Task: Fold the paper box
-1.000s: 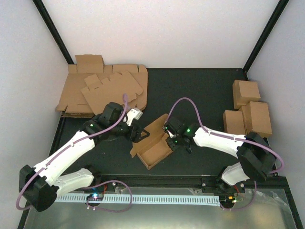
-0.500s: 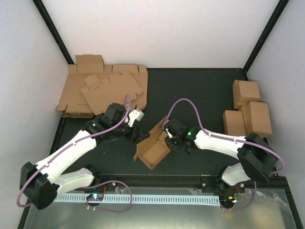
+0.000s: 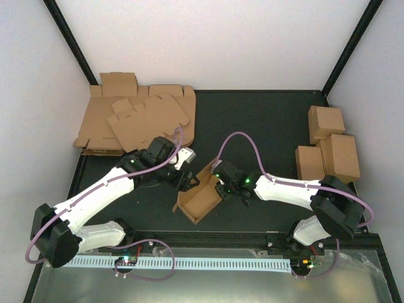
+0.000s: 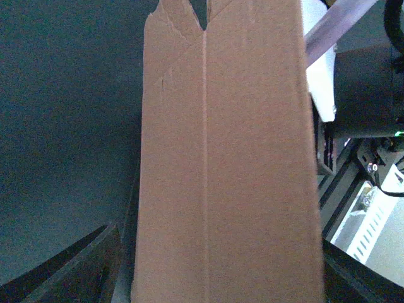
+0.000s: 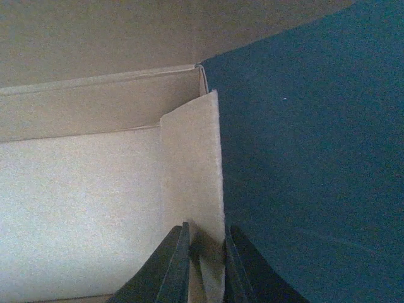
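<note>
Brown cardboard, the paper box [image 3: 201, 197] sits half-folded on the table [image 3: 271, 126], near its front edge. The right gripper [image 5: 206, 232] pinches one end flap; the left gripper [image 3: 187, 181] stands wide apart around a raised panel.

One part-folded paper box [image 3: 201, 197], one heap of flat blanks [image 3: 136, 120] and three closed boxes [image 3: 326, 123].
</note>
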### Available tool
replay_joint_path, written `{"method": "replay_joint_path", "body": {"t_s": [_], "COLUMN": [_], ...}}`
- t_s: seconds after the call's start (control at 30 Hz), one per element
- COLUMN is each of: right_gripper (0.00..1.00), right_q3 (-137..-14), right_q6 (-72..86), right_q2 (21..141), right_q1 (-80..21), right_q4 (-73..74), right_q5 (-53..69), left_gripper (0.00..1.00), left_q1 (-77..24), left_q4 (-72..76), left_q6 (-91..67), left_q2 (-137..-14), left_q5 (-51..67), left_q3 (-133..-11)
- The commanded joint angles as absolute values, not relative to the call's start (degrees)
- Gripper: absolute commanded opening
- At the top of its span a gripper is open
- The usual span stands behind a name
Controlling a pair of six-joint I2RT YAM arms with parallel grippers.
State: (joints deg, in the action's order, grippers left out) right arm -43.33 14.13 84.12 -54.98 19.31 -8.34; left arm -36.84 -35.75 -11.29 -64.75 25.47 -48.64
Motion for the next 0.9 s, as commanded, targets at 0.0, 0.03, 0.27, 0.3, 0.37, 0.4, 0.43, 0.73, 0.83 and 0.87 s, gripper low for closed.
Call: {"method": "replay_joint_path", "body": {"t_s": [0.0,0.03,0.27,0.3,0.37,0.4,0.43,0.73,0.83,0.87], "right_gripper": [0.17,0.16,0.11,0.10,0.09,0.08,0.07,0.22,0.23,0.22], "right_q3": [-42.2,-42.0,-41.0,-40.9,-40.9,-41.1,-41.2,-43.5,-43.7,-43.9], "right_q6": [14.9,14.8,14.5,14.5,14.8,14.9,15.0,14.2,14.4,14.5], "right_q2": [82.9,82.8,81.8,81.7,81.4,81.3,81.2,84.5,86.0,86.4], "right_q1": [-55.4,-55.4,-55.5,-55.5,-55.5,-55.6,-55.7,-57.5,-57.9,-58.0], "right_q4": [17.0,16.9,16.7,16.7,17.1,17.3,17.6,18.8,18.4,18.4], "right_q5": [-11.2,-11.2,-11.4,-11.2,-11.3,-11.4,-11.7,-11.9,-11.6,-11.6], "left_gripper": [0.69,0.65,0.29,0.26,0.21,0.18,0.16,0.01,0.02,0.02], "left_q1": [-39.0,-39.2,-38.7,-38.5,-38.3,-38.0,-37.8,-37.4,-37.4,-37.3], "left_q4": [-42.6,-43.9,-46.9,-47.0,-47.1,-47.1,-47.1,-44.7,-45.7,-46.1], "left_q6": [-10.9,-11.0,-13.8,-14.0,-14.1,-14.1,-14.2,-9.6,-8.5,-8.3], "left_q2": [-66.4,-67.0,-69.0,-69.3,-70.0,-70.3,-70.6,-71.5,-72.4,-72.7], "left_q5": [18.7,17.5,12.3,12.4,12.4,12.3,12.2,19.9,19.0,18.6], "left_q3": [-54.9,-55.7,-57.0,-57.2,-57.4,-57.4,-57.5,-57.7,-58.1,-58.3]}}
